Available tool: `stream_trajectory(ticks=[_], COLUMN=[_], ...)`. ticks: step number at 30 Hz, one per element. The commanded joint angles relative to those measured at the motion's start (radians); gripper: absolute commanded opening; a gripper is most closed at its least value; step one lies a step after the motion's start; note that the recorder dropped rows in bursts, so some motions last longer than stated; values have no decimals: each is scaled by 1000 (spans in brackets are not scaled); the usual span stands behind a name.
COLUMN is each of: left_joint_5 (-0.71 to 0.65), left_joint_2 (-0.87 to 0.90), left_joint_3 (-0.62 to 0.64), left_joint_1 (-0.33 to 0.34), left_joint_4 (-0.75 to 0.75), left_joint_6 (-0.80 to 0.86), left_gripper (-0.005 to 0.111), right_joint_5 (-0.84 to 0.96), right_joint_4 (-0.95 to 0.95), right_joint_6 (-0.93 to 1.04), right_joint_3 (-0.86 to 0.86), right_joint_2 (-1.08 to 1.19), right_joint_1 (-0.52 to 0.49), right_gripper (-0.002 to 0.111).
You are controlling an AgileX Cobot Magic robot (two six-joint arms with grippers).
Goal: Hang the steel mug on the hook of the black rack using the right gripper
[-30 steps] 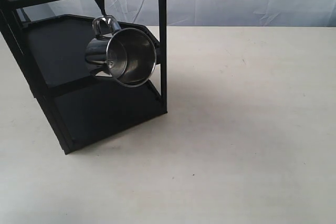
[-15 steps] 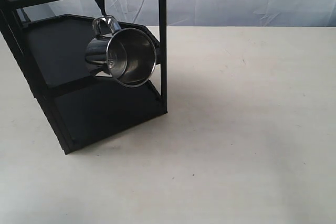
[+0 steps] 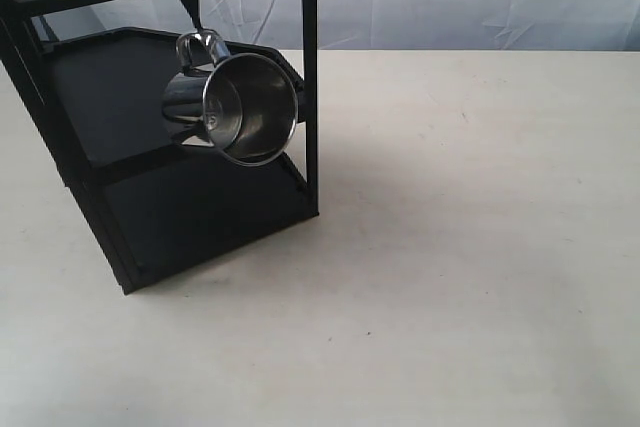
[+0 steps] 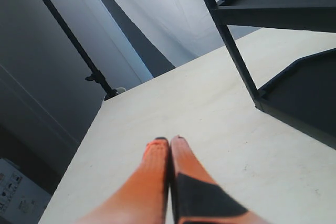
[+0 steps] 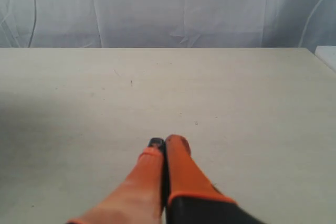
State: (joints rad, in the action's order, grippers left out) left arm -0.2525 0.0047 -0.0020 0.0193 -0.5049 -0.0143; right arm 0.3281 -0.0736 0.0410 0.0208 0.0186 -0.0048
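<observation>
Hanging by its loop handle, the mug [image 3: 232, 107] is on the hook [image 3: 190, 2] under the rack's [image 3: 150, 137] top bar, clear of both shelves, tilted so its open mouth faces the exterior camera. Its long axis runs roughly level and slightly downward toward the mouth, not upright.

The right tool [image 5: 164, 142] is clenched on nothing, its 2 fingers pressed together above bare desk [image 5: 236, 93]. Neither mug nor rack shows ahead of it in the right wrist view, so the mug lies well off to its side, out of its line of sight. The left tool [image 4: 169, 141] is likewise clenched and holding nothing, with a rack post and shelf edge just ahead of it, which makes it the nearer arm.

Judging by this, the hanging looks done; what remains for the right tool is at most keeping clear of the rack.
</observation>
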Motion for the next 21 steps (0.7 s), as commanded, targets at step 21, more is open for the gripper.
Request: stream_trajectory(ticks=[21], left_joint_5=[9], left_joint_2=[-5], left_joint_3=[2], left_joint_1=[-1], left_joint_4=[-9], left_joint_6=[-2], left_gripper=[2], right_joint_5=[5], right_joint_4=[54], right_joint_6=[-104], right_joint_3=[-21], right_joint_2=[-14], right_joint_1=[-4], right_gripper=[-1])
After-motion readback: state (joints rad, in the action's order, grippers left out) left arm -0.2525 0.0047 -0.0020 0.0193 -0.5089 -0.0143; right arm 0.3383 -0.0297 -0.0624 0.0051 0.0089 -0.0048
